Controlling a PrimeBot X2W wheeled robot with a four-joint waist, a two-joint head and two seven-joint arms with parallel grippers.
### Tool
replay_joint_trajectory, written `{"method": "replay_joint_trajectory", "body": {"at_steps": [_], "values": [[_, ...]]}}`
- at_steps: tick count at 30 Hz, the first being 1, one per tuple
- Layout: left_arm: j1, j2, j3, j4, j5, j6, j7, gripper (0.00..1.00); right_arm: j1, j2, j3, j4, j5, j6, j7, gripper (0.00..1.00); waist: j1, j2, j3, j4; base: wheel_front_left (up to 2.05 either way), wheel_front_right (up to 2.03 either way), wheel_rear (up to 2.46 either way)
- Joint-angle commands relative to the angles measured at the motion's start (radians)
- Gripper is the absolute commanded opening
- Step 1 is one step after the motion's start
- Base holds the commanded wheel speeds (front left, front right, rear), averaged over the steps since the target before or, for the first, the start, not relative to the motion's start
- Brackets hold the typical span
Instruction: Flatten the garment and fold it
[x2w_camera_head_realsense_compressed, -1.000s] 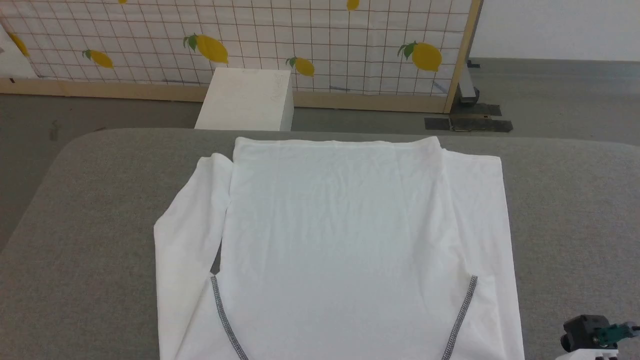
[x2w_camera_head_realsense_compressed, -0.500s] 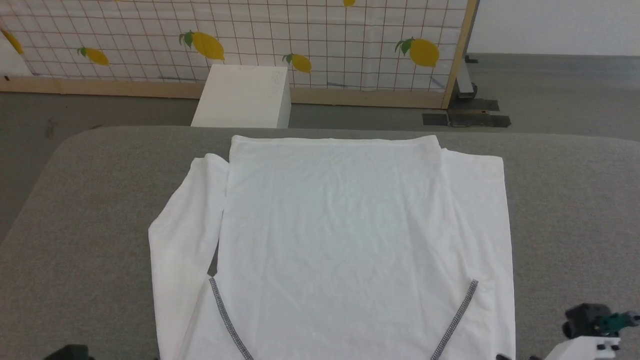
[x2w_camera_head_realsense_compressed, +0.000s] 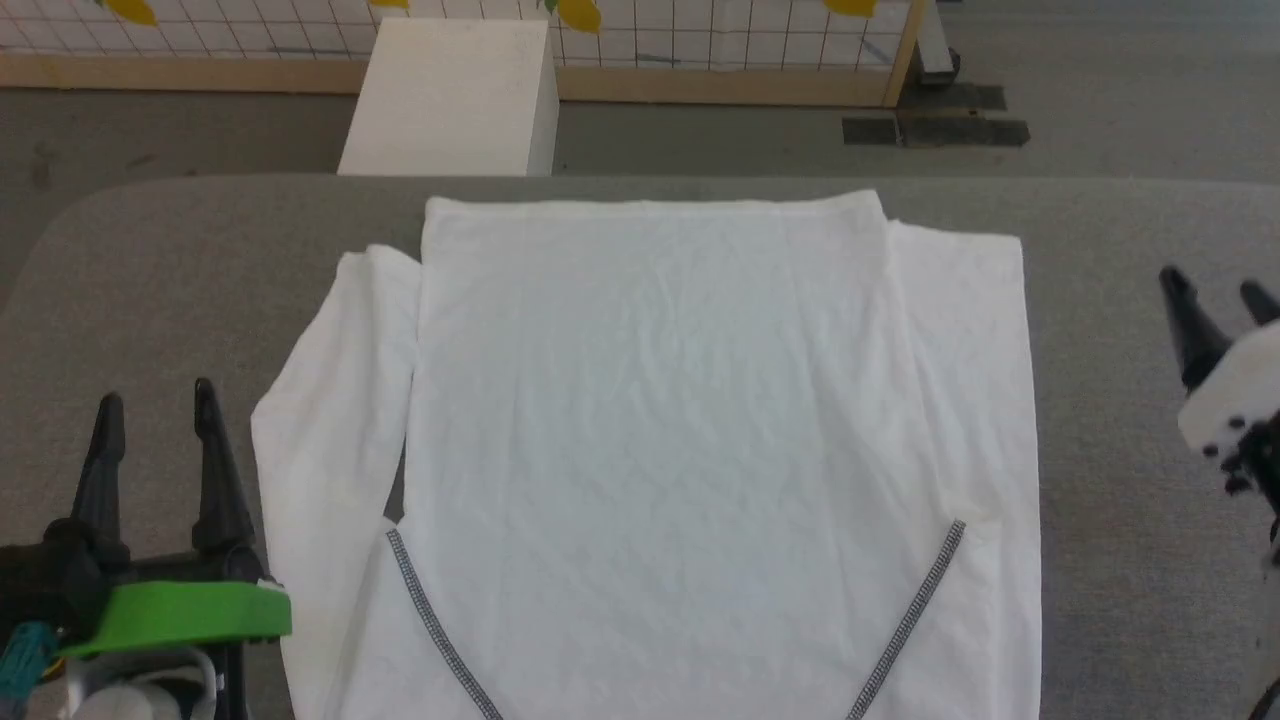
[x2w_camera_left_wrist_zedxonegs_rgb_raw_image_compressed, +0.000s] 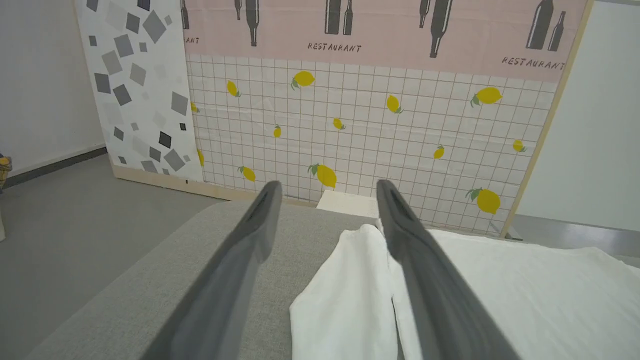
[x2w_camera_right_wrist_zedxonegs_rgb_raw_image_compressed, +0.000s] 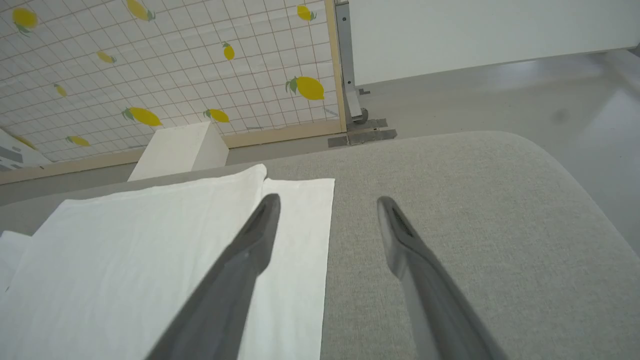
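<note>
The white garment (x2w_camera_head_realsense_compressed: 660, 440) lies spread flat on the grey table (x2w_camera_head_realsense_compressed: 150, 280), both sleeves folded in along its sides and dark overlock seams running diagonally near its front. My left gripper (x2w_camera_head_realsense_compressed: 155, 400) stands open over bare table just left of the left sleeve (x2w_camera_left_wrist_zedxonegs_rgb_raw_image_compressed: 345, 295), holding nothing. At the right edge my right gripper (x2w_camera_head_realsense_compressed: 1215, 290) is open beside the garment's right side (x2w_camera_right_wrist_zedxonegs_rgb_raw_image_compressed: 285, 250), with nothing between its fingers. In the wrist views each open gripper, left (x2w_camera_left_wrist_zedxonegs_rgb_raw_image_compressed: 327, 187) and right (x2w_camera_right_wrist_zedxonegs_rgb_raw_image_compressed: 327, 202), hovers above the table without touching cloth.
A white box (x2w_camera_head_realsense_compressed: 450, 95) stands on the floor just beyond the table's far edge. Behind it runs a lemon-print screen in a wooden frame (x2w_camera_head_realsense_compressed: 700, 85). Bare grey table lies on both sides of the garment.
The head camera has tilted down, shifting the whole scene. Both grippers have risen into view: the left at the lower left, the right up along the right edge.
</note>
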Motion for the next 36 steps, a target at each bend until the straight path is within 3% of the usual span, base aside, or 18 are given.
{"method": "replay_joint_trajectory", "body": {"at_steps": [1, 7, 11, 16, 25, 26, 27, 31, 36], "values": [[-0.042, 0.007, -0.007, -0.003, 0.045, -0.008, -0.011, 1.00, -0.073, -0.009, 0.004, 0.050, -0.030, -0.001, -0.006, 1.00, 0.0001, 0.0000, 0.111, -0.010, 0.00, 0.00, 0.00], [-0.130, -0.012, -0.010, -0.034, 0.150, -0.044, -0.015, 1.00, -0.376, -0.008, -0.014, 0.293, -0.166, -0.001, 0.032, 1.00, 0.0001, 0.0000, 0.261, 0.001, 0.00, 0.00, 0.00], [-0.184, -0.029, -0.017, -0.029, 0.181, -0.075, -0.015, 1.00, -0.493, -0.017, -0.006, 0.417, -0.284, -0.001, 0.079, 1.00, 0.0001, 0.0000, 0.339, 0.025, 0.00, 0.00, 0.00], [-0.233, -0.064, -0.008, -0.014, 0.190, -0.110, -0.015, 1.00, -0.591, -0.023, -0.014, 0.532, -0.421, -0.001, 0.161, 1.00, 0.0001, 0.0000, 0.419, 0.057, 0.00, 0.00, 0.00], [-0.246, -0.097, 0.011, 0.010, 0.216, -0.135, -0.016, 1.00, -0.636, -0.027, 0.004, 0.619, -0.467, -0.001, 0.164, 1.00, 0.0001, 0.0000, 0.460, 0.072, 0.00, 0.00, 0.00], [-0.244, -0.104, 0.017, 0.018, 0.219, -0.139, -0.016, 1.00, -0.635, -0.025, -0.007, 0.636, -0.441, -0.001, 0.165, 0.17, 0.0001, 0.0000, 0.450, 0.071, 0.00, 0.00, 0.00], [-0.243, -0.109, 0.021, 0.021, 0.221, -0.141, -0.016, 1.00, -0.636, -0.026, -0.010, 0.638, -0.423, -0.001, 0.160, 0.00, 0.0001, 0.0000, 0.443, 0.070, 0.00, 0.00, 0.00], [-0.243, -0.131, 0.035, 0.027, 0.223, -0.147, -0.016, 1.00, -0.624, -0.057, -0.031, 0.608, -0.330, -0.001, 0.092, 0.00, 0.0001, 0.0000, 0.394, 0.068, 0.00, 0.00, 0.00], [-0.217, -0.155, 0.057, 0.031, 0.226, -0.151, -0.016, 1.00, -0.518, -0.146, -0.089, 0.514, -0.205, -0.001, 0.024, 0.00, 0.0001, 0.0000, 0.294, 0.059, 0.00, 0.00, 0.00]]}}
